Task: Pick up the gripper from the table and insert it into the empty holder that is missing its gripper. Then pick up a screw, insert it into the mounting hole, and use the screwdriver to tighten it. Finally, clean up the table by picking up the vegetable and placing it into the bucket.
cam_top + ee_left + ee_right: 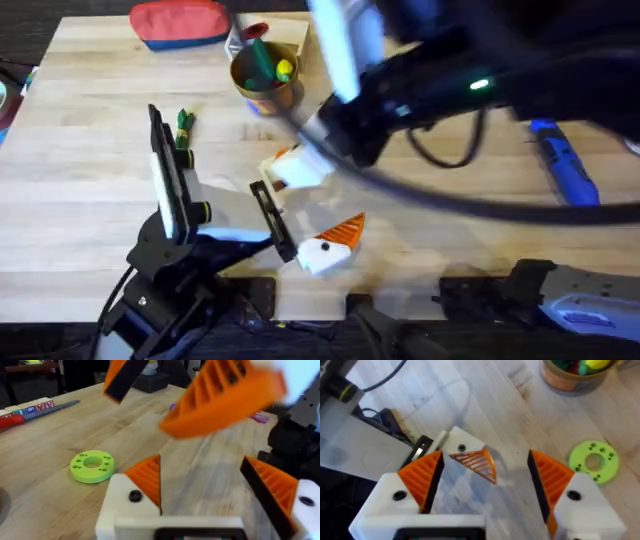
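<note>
Screwdriver lies near the bench's right edge, well apart from both hands. Right hand hangs released above the holder; left hand is released too.

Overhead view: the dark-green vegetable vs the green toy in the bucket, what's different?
Place: the vegetable lies on the table, left of the bucket; the green toy sits inside the bucket.
Pose: the vegetable lies flat on the wood; the green toy leans up past the rim, beside a yellow toy.
Shared: both are small, elongated and green.
</note>
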